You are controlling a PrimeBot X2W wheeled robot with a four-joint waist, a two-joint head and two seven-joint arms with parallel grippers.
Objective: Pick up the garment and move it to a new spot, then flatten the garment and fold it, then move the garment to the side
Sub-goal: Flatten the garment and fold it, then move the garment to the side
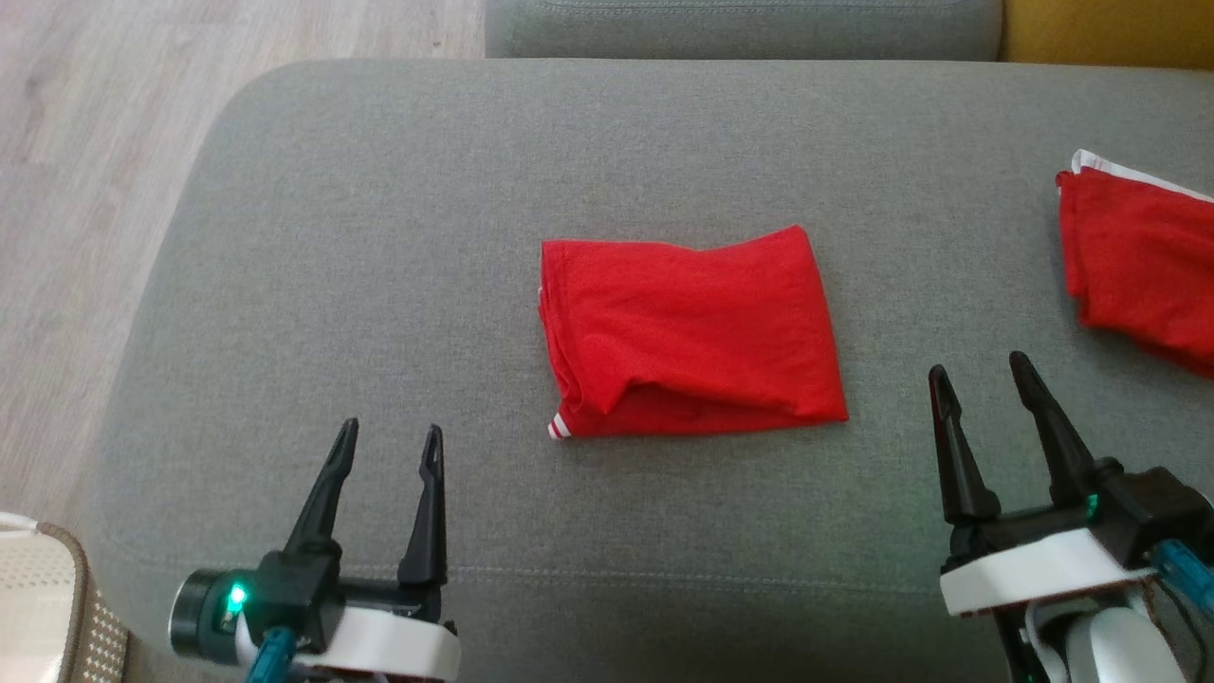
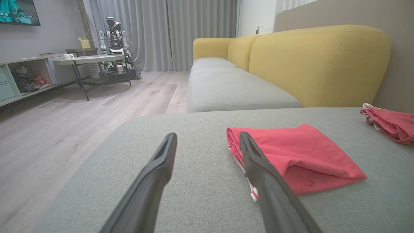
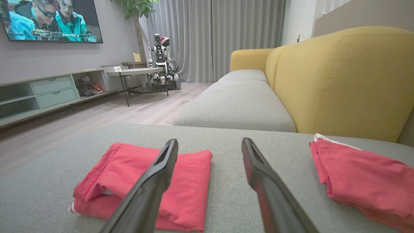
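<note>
A red garment (image 1: 688, 337) with a white-striped hem lies folded into a rectangle in the middle of the grey sofa cushion (image 1: 379, 237). It shows in the left wrist view (image 2: 297, 155) and in the right wrist view (image 3: 145, 181). My left gripper (image 1: 391, 436) hovers open near the cushion's front edge, to the garment's lower left, holding nothing. On the other side, at the garment's lower right, my right gripper (image 1: 982, 368) is open and holds nothing. Both are apart from the cloth.
A second folded red garment (image 1: 1143, 266) lies at the cushion's right edge. A yellow sofa back (image 2: 320, 64) rises behind. Wooden floor (image 1: 76, 190) lies to the left, with a beige object (image 1: 43, 607) at the lower left. Another robot (image 3: 161, 61) stands by a far table.
</note>
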